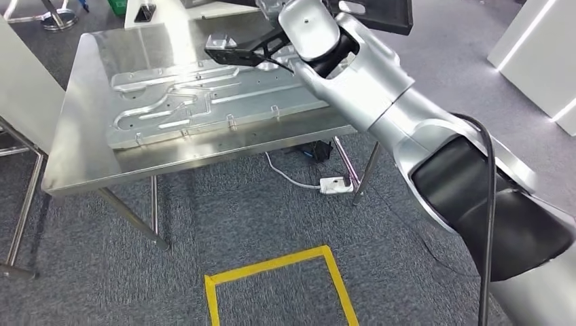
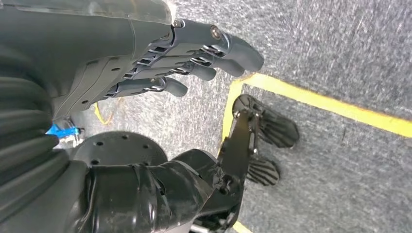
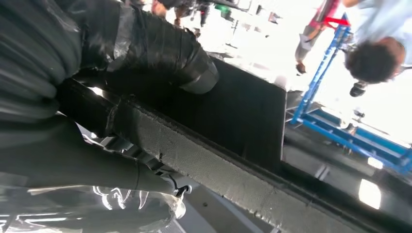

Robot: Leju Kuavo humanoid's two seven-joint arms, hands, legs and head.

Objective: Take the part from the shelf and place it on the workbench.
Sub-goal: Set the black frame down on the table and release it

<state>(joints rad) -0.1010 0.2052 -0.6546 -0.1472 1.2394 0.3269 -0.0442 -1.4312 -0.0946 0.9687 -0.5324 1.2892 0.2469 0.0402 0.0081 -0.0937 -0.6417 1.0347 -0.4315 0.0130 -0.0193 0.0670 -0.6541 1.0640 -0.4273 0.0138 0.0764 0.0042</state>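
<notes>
The part is a flat black panel (image 3: 238, 121) with a rough thick edge. My right hand (image 3: 150, 48) grips it, with the thumb lying across its face. In the head view my right arm reaches forward over the far right of the steel workbench (image 1: 78, 159), and the black panel (image 1: 384, 17) shows past the wrist at the top edge, above the bench's far side. My left hand (image 2: 160, 63) hangs beside my body over the carpet, fingers stretched out and holding nothing.
A large machined aluminium plate (image 1: 204, 102) covers most of the workbench. Below it lie a white power strip (image 1: 336, 185) and its cable. Yellow tape (image 1: 278, 265) marks a square on the carpet. White cabinets (image 1: 536, 54) stand right. A person (image 3: 374, 58) stands beyond a blue frame (image 3: 340, 131).
</notes>
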